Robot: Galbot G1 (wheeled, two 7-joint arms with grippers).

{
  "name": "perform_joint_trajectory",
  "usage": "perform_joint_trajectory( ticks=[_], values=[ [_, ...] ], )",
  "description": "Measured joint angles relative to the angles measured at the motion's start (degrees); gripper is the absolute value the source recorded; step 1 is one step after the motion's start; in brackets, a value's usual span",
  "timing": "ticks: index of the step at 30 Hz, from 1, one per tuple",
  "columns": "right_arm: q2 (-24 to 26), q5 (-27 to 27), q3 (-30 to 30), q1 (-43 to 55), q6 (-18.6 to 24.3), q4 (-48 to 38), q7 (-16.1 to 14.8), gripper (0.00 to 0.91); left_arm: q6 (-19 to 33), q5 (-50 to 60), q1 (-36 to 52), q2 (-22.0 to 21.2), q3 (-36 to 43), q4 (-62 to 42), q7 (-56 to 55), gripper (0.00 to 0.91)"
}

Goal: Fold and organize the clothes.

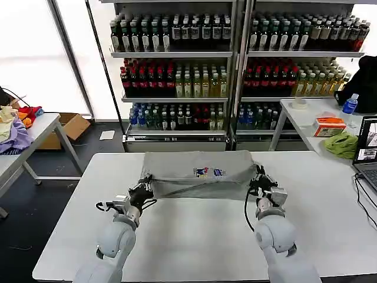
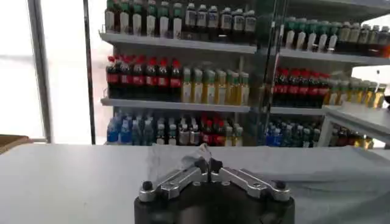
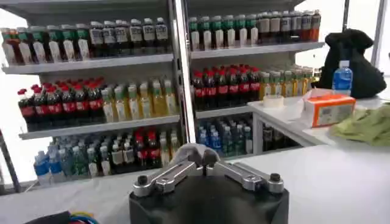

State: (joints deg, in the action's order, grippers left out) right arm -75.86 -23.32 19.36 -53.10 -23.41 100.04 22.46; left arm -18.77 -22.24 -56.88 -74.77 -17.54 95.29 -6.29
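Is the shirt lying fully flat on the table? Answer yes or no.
No: in the head view both end effectors, left and right, pinch the shirt edge, lifting it.

I have both pale grey, rounded arms reaching forward from the near edge, roughly mirrored. My left gripper (image 1: 145,183), black with silver linkage fingers, sits left of centre with its fingertips (image 2: 207,165) pinched together. My right gripper (image 1: 257,180) sits right of centre, its wrist raised, fingertips (image 3: 204,159) likewise closed tight.

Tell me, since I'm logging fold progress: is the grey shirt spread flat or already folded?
Partly folded: the shirt lies as a narrow band, and the left gripper and right gripper pinch its near corners.
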Motion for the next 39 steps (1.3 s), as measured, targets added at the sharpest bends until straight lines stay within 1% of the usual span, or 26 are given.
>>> perform_joint_trajectory(
  ticks=[1, 2, 3, 4, 8, 12, 18, 23, 30, 34, 39],
  values=[
    [0.0, -0.1, -0.2, 0.6, -0.2, -0.8, -0.2, 0.02, -0.1, -0.2, 0.5, 0.1, 0.1, -0.6, -0.1, 0.0],
    [0.1, -0.1, -0.4, 1.1, -0.4, -1.6, -0.4, 0.705, -0.3, -0.5, 1.0, 0.2, 0.1, -1.2, -0.1, 0.02],
    [0.2, -0.1, -0.6, 1.5, -0.7, -2.3, -0.7, 0.907, -0.5, -0.7, 1.3, 0.3, 0.3, -1.7, -0.1, 0.02],
    [0.2, -0.1, -0.8, 2.0, -1.1, -3.0, -1.0, 0.907, -0.7, -1.0, 1.7, 0.4, 0.4, -2.2, 0.0, 0.907],
    [0.0, -0.3, -1.8, 3.9, -2.7, -5.7, -2.1, 0.907, -1.9, -1.7, 3.0, 0.8, 1.2, -3.8, 0.1, 0.907],
    [-0.7, -1.0, -2.2, 5.7, -3.9, -8.8, -2.2, 0.907, -3.5, -2.0, 4.3, 1.0, 2.0, -5.2, -0.4, 0.907],
    [-2.8, -4.7, -2.0, 8.2, -4.0, -13.2, 0.2, 0.907, -5.9, -2.9, 5.3, 1.4, 2.5, -6.4, -1.3, 0.907],
    [-3.6, -7.9, -2.0, 9.0, -4.0, -14.5, 2.9, 0.907, -7.6, -3.3, 5.1, 2.1, 2.4, -6.3, -1.6, 0.907],
    [-2.7, -9.9, -1.7, 7.6, -5.4, -11.3, 5.8, 0.907, -9.4, -3.7, 3.4, 3.3, 2.0, -3.8, -2.2, 0.907],
    [-1.5, -10.0, -1.0, 5.6, -5.5, -7.9, 6.9, 0.907, -9.9, -3.7, 1.8, 4.0, 1.6, -1.1, -2.3, 0.907],
    [0.2, -10.0, -0.2, 2.6, -6.1, -4.1, 7.5, 0.907, -10.1, -3.6, -0.4, 4.7, 0.9, 2.0, -2.5, 0.907]
  ],
)
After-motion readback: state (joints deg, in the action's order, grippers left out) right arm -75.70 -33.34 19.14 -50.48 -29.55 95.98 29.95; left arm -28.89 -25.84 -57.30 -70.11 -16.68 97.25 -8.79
